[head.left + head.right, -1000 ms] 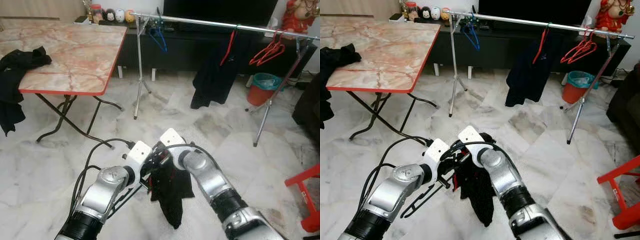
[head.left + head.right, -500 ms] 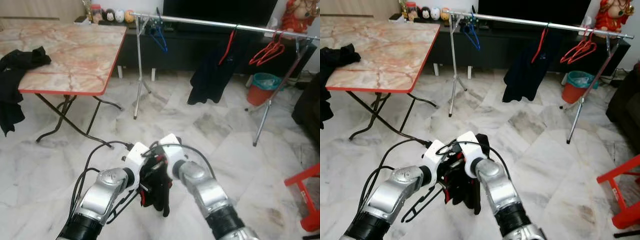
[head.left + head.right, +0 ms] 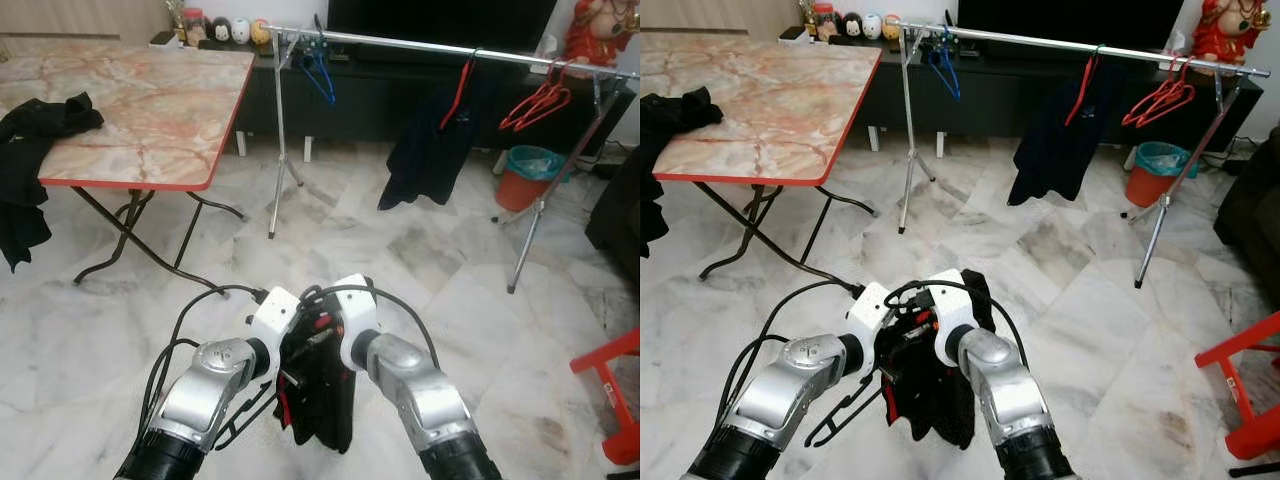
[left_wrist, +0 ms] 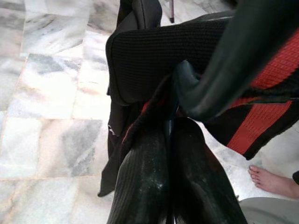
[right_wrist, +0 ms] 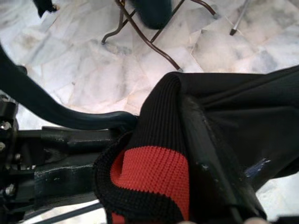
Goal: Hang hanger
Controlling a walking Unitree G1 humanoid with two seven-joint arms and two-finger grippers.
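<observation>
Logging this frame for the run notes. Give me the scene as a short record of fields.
held item: black and red garment on a dark hanger
left gripper: shut on the garment and hanger
right gripper: gripping the garment's ribbed edge
target: clothes rail, ahead across the marble floor
already on rail: blue hanger, red hangers, dark garment
left of rail: folding table with black clothes

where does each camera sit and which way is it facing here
Left and right eye views: on the head, looking forward and down at the silver clothes rail and marble floor; both silver arms show.
Left wrist view: along the left end effector, shut on the black-and-red knitted garment.
Right wrist view: along the right end effector's finger, on the same garment.
Shared: garment, dark plastic hanger.
</observation>
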